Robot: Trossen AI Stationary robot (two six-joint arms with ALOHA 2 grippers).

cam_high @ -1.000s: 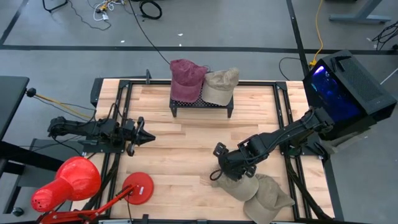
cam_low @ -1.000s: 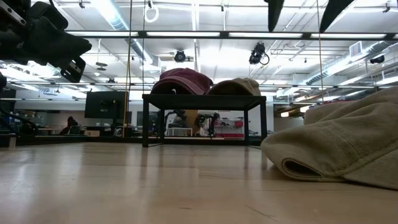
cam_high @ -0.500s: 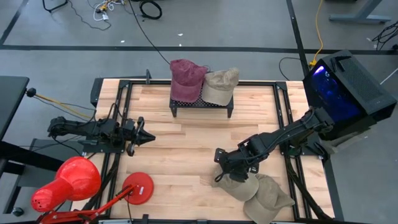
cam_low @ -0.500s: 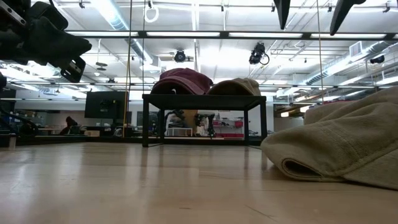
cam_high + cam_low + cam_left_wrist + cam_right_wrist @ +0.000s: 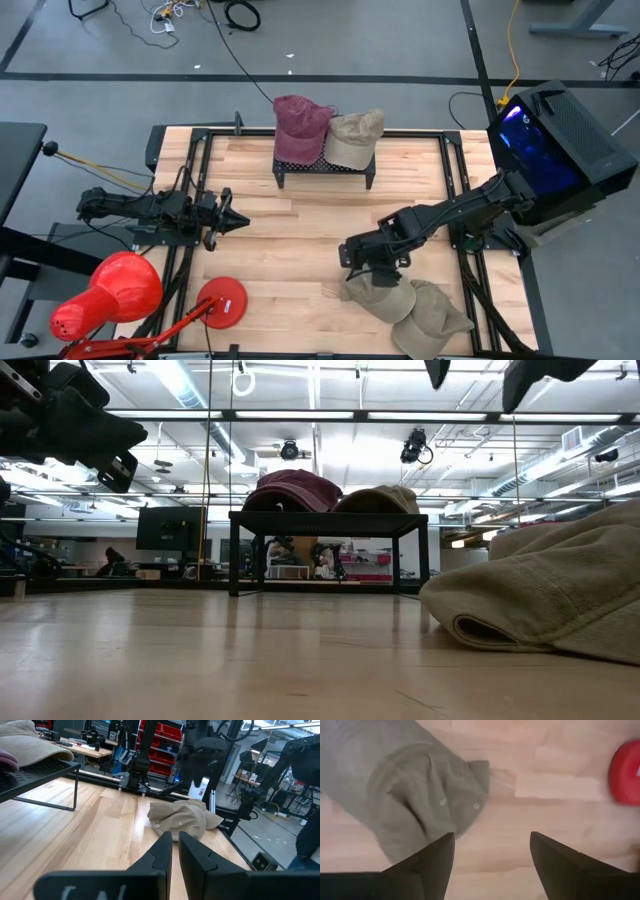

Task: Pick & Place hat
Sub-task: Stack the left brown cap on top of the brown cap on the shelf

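Observation:
Two tan hats lie on the table near its near right corner, the closer one (image 5: 385, 298) overlapping the other (image 5: 437, 318); in the low view they fill the right side (image 5: 545, 590). My right gripper (image 5: 350, 268) hangs open above the left end of the closer hat (image 5: 415, 795), fingers pointing down, touching nothing. In the low view only its fingertips (image 5: 478, 375) show at the top. My left gripper (image 5: 238, 222) waits shut over the table's left side, level, pointing right.
A black mesh rack (image 5: 325, 168) stands at the far middle of the table, carrying a maroon hat (image 5: 300, 125) and a tan hat (image 5: 356, 136). A red lamp (image 5: 105, 295) with a round base (image 5: 220, 303) sits at the near left corner. Bare wood lies between.
My right gripper has kept its height above the tan hats and turned slightly, staying open; in the low view one fingertip has drawn up toward the top edge. The hats and my left arm have kept still.

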